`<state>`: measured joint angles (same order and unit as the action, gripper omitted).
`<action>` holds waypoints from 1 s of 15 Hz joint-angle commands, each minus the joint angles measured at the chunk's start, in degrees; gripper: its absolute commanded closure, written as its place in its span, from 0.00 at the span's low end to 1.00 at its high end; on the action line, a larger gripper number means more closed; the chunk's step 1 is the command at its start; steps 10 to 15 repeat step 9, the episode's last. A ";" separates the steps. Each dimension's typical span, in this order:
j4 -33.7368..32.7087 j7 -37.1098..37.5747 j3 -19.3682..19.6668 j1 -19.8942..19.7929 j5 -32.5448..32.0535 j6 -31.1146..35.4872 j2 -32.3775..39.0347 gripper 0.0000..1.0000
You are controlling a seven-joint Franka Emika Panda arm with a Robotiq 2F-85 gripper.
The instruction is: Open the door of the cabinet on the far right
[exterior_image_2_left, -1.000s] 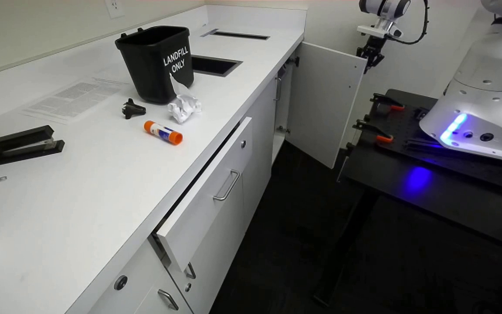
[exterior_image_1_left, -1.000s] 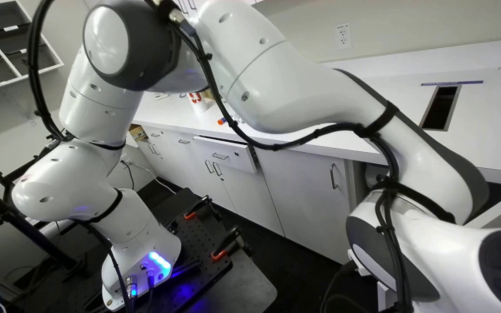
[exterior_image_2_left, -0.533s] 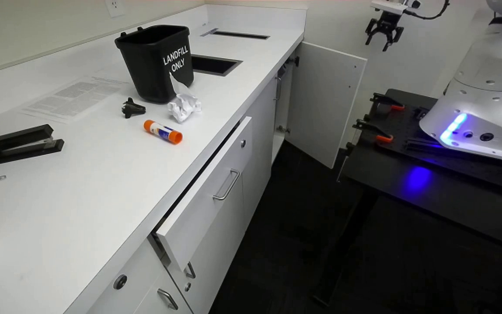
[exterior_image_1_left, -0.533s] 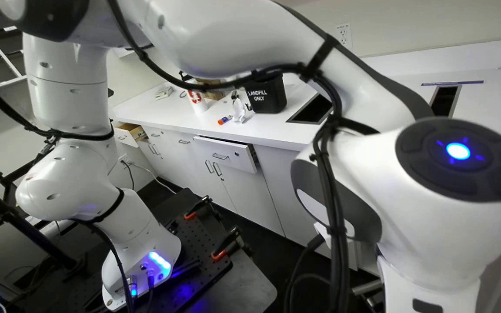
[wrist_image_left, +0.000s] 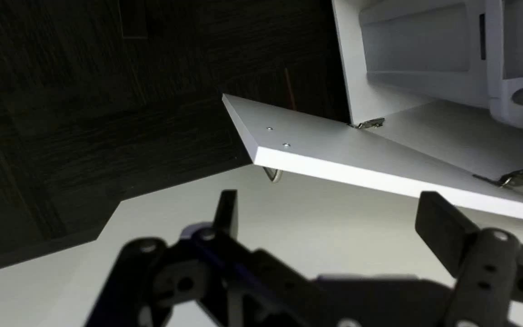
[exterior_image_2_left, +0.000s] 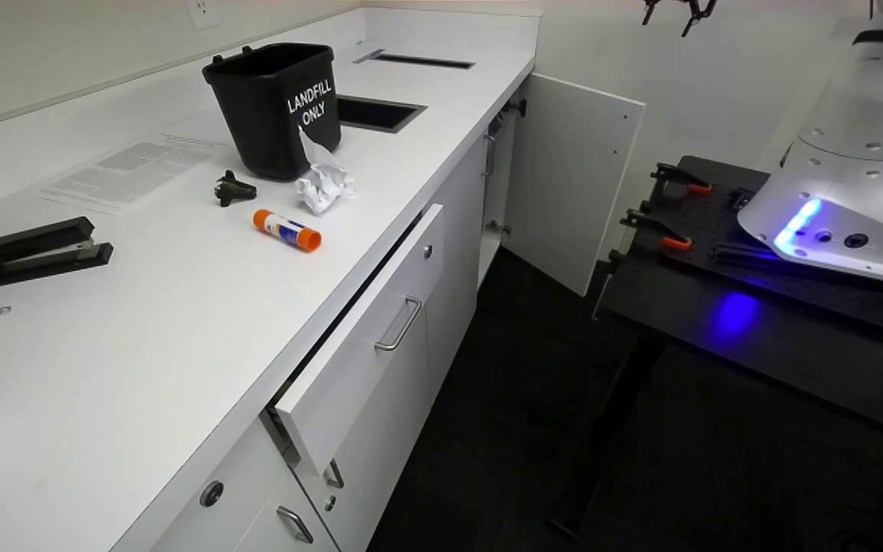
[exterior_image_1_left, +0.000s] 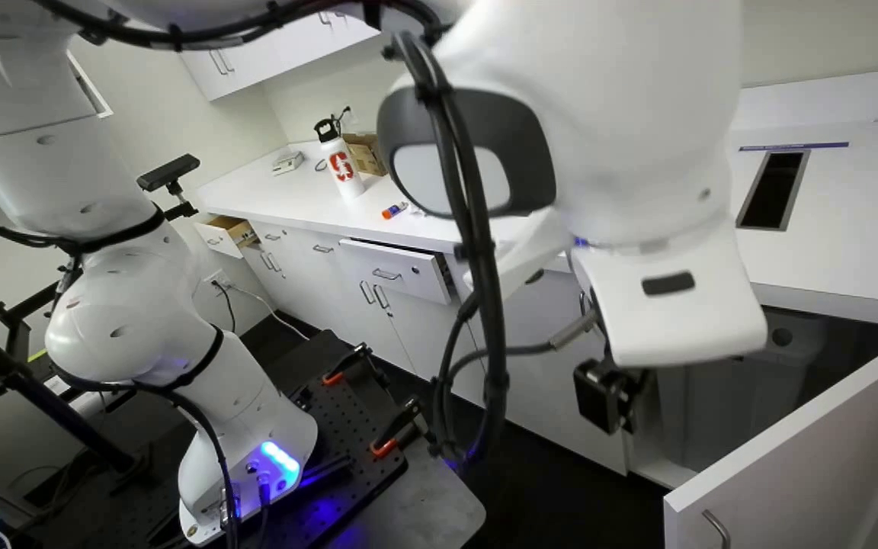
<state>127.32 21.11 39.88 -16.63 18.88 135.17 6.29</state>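
Observation:
The white door (exterior_image_2_left: 572, 176) stands swung wide on its hinges in both exterior views, its inner face showing in an exterior view. Its silver handle (exterior_image_1_left: 716, 528) is on the outer face, and only a bit of that handle (wrist_image_left: 274, 175) peeks past the door's edge in the wrist view. Behind it the white cabinet (exterior_image_1_left: 656, 467) shows its pale interior. My gripper (wrist_image_left: 327, 197) is open, nothing between its fingers, above the door's top edge and apart from it as far as an exterior view shows. There only its fingertips (exterior_image_2_left: 647, 15) are in frame at the top.
A grey bin (wrist_image_left: 416, 41) stands inside the cabinet. A drawer (exterior_image_2_left: 365, 337) sticks out along the counter (exterior_image_2_left: 181, 322), which carries a black bin (exterior_image_2_left: 280, 115), crumpled paper and a glue stick. The dark table (exterior_image_2_left: 687, 322) with clamps holds the arm's base near the door.
The gripper has opened and risen up from the door's top corner to well above it. The door has shifted very slightly outward, then stayed put. The arm has swung, uncovering the cabinet's inside.

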 commanded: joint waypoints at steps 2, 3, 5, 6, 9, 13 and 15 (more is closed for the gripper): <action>5.18 6.75 -6.02 -0.77 -11.01 0.10 -12.41 0.00; 5.54 7.09 -7.75 -1.47 -11.77 -0.18 -13.35 0.00; 3.14 5.26 -8.96 -3.15 -9.50 -0.14 -10.09 0.00; 3.54 5.48 -9.50 -3.23 -9.73 -0.14 -10.85 0.00; 4.18 5.48 -9.74 -3.29 -10.01 -0.14 -11.38 0.00; 4.18 5.48 -9.74 -3.29 -10.01 -0.14 -11.38 0.00; 4.18 5.48 -9.74 -3.29 -10.01 -0.14 -11.38 0.00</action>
